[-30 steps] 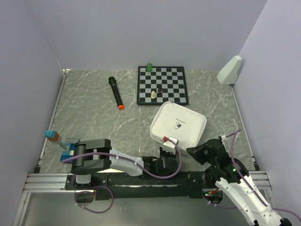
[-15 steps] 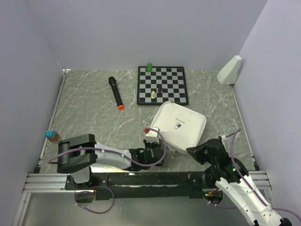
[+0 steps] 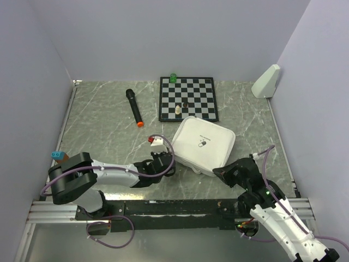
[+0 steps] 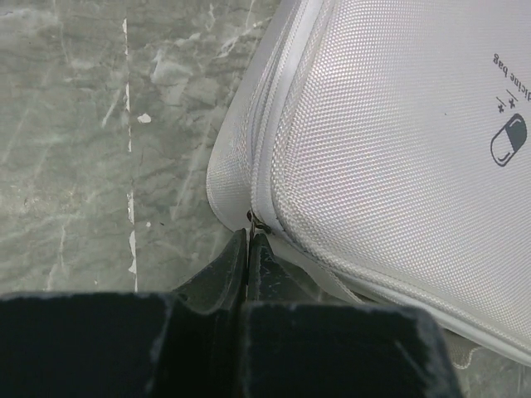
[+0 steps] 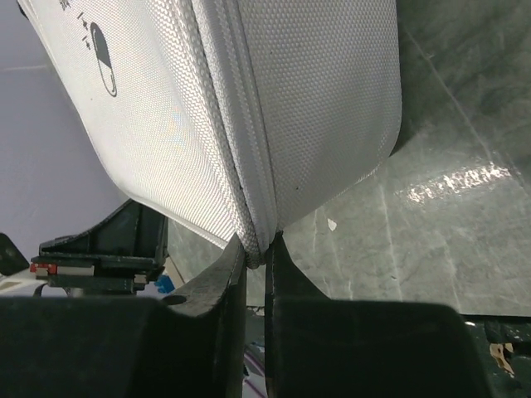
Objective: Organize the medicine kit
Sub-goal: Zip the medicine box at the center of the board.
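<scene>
Left end effector (image 4: pixel 249 236) closed on zip pull (image 4: pixel 254 222), right end effector (image 5: pixel 253 249) nipping the seam of the medicine kit (image 3: pixel 204 144), on the surface (image 3: pixel 109 136) near the chessboard (image 3: pixel 188 98): likely light, semi-stiff woven shell, best gripped at its rim.

The grey marbled table (image 3: pixel 109 136) is carrying a chessboard (image 3: pixel 188 98) at its far middle, a black orange-tipped microphone (image 3: pixel 134 108) lying to the board's left, the medicine kit (image 3: pixel 204 143) sitting just in front of the board, a white wedge (image 3: pixel 266 82) far right and a blue block (image 3: pixel 56 155) at the left edge
</scene>
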Controlling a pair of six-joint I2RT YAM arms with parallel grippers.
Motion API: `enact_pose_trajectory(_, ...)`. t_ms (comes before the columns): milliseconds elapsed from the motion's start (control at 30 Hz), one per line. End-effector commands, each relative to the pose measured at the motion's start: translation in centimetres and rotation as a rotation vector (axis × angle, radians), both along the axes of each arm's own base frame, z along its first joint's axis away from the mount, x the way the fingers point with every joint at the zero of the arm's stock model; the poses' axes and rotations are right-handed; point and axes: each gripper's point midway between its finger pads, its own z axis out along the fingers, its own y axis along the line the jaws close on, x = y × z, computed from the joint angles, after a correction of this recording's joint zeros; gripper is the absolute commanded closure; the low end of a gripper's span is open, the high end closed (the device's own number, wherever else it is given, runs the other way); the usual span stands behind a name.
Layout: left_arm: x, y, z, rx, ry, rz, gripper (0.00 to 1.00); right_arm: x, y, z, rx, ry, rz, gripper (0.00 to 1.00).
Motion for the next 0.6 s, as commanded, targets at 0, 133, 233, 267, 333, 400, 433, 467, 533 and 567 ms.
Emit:
enact_pose_trajectory(0,2.1,7.7,-2.3,0.226,-0.008,0.184,0.99,-0.3,-1.8,-1.9,-0.165,0.012,0.039,1.00)
enact_pose_trajectory(133,1.1,8.5,-2.3,0.209,0.002,0.179,0.99,0.2,-1.7,-1.6,-0.188,-0.001,0.056,1.00)
enact_pose_trajectory(233,-0.7,8.7,-1.8,0.204,-0.013,0.155,0.99,0.7,-1.7,-1.2,-0.216,-0.008,0.069,1.00)
enact_pose_trajectory(267,-1.3,8.7,-1.6,0.207,-0.024,0.149,0.99,0.9,-1.8,-1.0,-0.226,-0.012,0.074,1.00)
enact_pose_trajectory(333,-2.7,8.2,-1.2,0.219,-0.041,0.114,0.99,1.3,-1.8,-0.6,-0.241,-0.021,0.084,1.00)
enact_pose_trajectory(400,-4.3,7.4,-1.1,0.226,-0.049,0.080,0.99,1.8,-1.8,-0.2,-0.246,-0.036,0.092,1.00)
enact_pose_trajectory(433,-5.0,7.0,-1.3,0.229,-0.044,0.070,0.99,2.0,-1.8,0.0,-0.251,-0.042,0.096,1.00)
enact_pose_trajectory(467,-6.1,6.3,-1.4,0.229,-0.044,0.042,0.99,2.2,-1.9,0.2,-0.257,-0.046,0.097,1.00)
enact_pose_trajectory(533,-7.6,4.9,-1.8,0.220,-0.029,0.005,0.99,2.6,-2.2,0.7,-0.275,-0.058,0.100,1.00)
enact_pose_trajectory(567,-8.5,4.2,-2.1,0.216,-0.021,-0.018,0.99,2.8,-2.5,0.8,-0.294,-0.057,0.109,1.00)
